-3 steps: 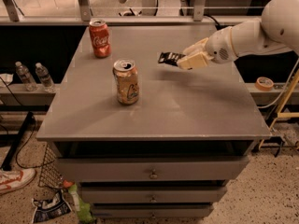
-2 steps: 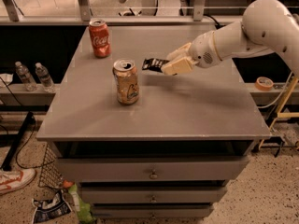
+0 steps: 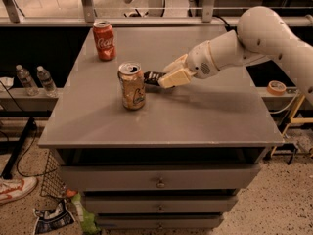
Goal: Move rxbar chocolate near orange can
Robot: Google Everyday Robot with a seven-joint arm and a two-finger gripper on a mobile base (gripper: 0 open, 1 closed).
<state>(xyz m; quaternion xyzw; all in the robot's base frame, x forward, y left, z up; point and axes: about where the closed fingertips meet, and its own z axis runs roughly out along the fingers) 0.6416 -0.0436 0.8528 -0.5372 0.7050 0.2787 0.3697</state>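
Note:
The orange can (image 3: 131, 86) stands upright near the middle left of the grey table; it is pale orange-tan with a silver top and a bluish mark. My gripper (image 3: 164, 78) reaches in from the right on a white arm and is shut on the rxbar chocolate (image 3: 152, 77), a dark flat bar with pale lettering. The bar sticks out leftward from the fingers, just right of the can's upper part, low over the table. I cannot tell whether the bar touches the can or the tabletop.
A red cola can (image 3: 104, 40) stands at the back left of the table (image 3: 205, 116). Drawers sit below the tabletop. Two water bottles (image 3: 36, 80) stand on a low shelf to the left. A tape roll (image 3: 277, 87) lies to the right.
My gripper has carried the rxbar chocolate leftward and lower, from the right of the table's middle to right beside the orange can. Both cans have stayed put.

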